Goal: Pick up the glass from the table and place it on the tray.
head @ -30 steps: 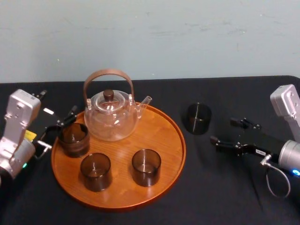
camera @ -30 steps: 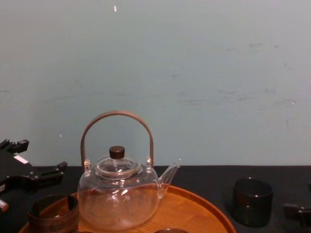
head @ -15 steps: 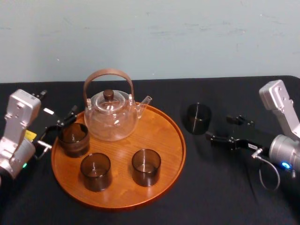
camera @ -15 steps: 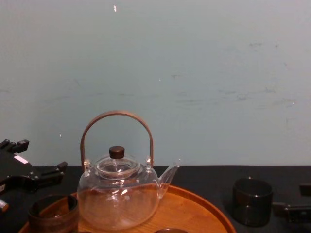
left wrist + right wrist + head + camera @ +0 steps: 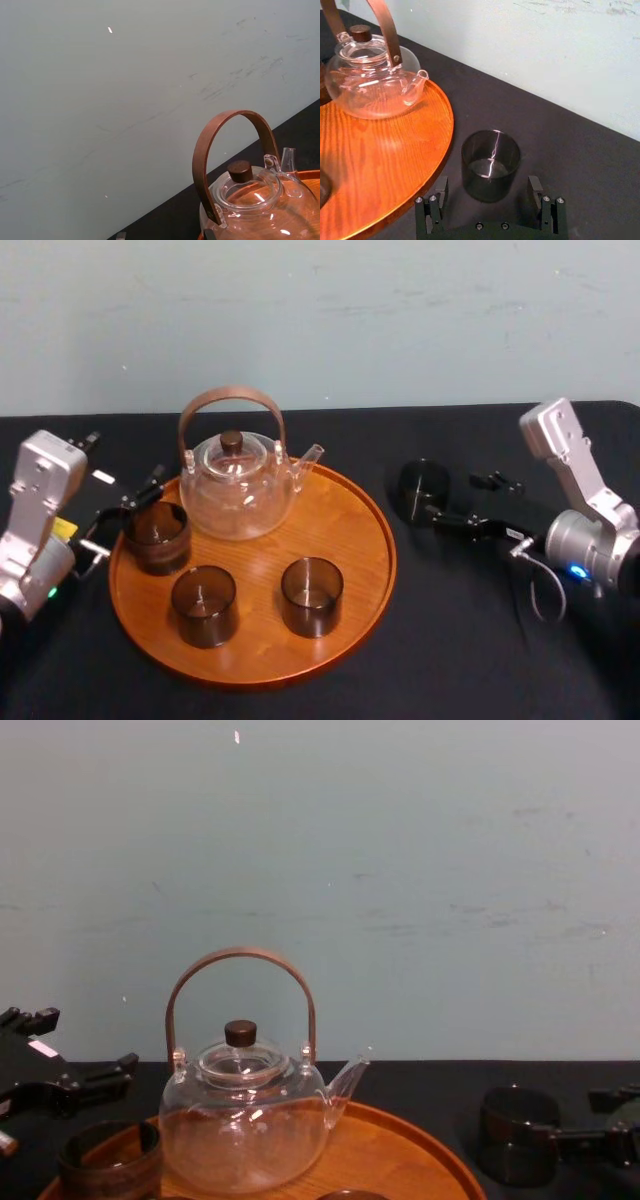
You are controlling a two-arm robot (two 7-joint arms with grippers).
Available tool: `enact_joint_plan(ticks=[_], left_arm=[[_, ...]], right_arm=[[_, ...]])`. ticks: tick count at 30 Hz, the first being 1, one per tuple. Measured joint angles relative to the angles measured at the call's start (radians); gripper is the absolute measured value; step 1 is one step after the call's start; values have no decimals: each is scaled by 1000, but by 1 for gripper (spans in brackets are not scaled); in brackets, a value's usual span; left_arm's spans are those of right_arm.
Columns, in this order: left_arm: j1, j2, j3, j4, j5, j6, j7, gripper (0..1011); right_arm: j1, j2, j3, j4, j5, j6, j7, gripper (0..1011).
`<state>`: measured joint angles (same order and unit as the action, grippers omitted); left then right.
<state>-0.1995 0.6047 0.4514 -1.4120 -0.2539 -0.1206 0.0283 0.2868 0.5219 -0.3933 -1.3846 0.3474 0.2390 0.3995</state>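
The glass (image 5: 420, 490), a dark smoky tumbler, stands upright on the black table just right of the tray (image 5: 365, 540), a large round orange-brown wooden one. My right gripper (image 5: 455, 498) is open and level with the glass from the right. In the right wrist view the glass (image 5: 490, 162) stands at the mouth of the right gripper (image 5: 488, 182), with both fingertips (image 5: 441, 184) apart from its wall. The chest view shows the glass (image 5: 515, 1135) with one finger reaching its side. My left gripper (image 5: 125, 515) rests open at the tray's left edge.
On the tray stand a glass teapot (image 5: 238, 490) with a brown hoop handle and three dark glasses (image 5: 157, 537) (image 5: 204, 605) (image 5: 312, 595). A pale wall rises behind the table. Black cloth lies bare to the right and front of the tray.
My right arm has swung left across the table, bringing its open fingers up to the glass. The left arm, the tray and the glasses on it have not moved.
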Motion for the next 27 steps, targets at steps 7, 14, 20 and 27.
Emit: enact_joint_plan(ticks=[7,14,20,27], left_arm=[[0,0,0,0,0,0,0,1001],[0,0,0,0,0,0,0,1001],[0,0,0,0,0,0,0,1001],[0,0,0,0,0,0,0,1001]], right_arm=[[37,-35,-8,48,-32,5,-3,1002],[68,-66,-14,95,-58,9,7,1002],[96,-92,-16,140,-71,12,21,1002],[123,-113,-19,183,-86,11,30,1002]])
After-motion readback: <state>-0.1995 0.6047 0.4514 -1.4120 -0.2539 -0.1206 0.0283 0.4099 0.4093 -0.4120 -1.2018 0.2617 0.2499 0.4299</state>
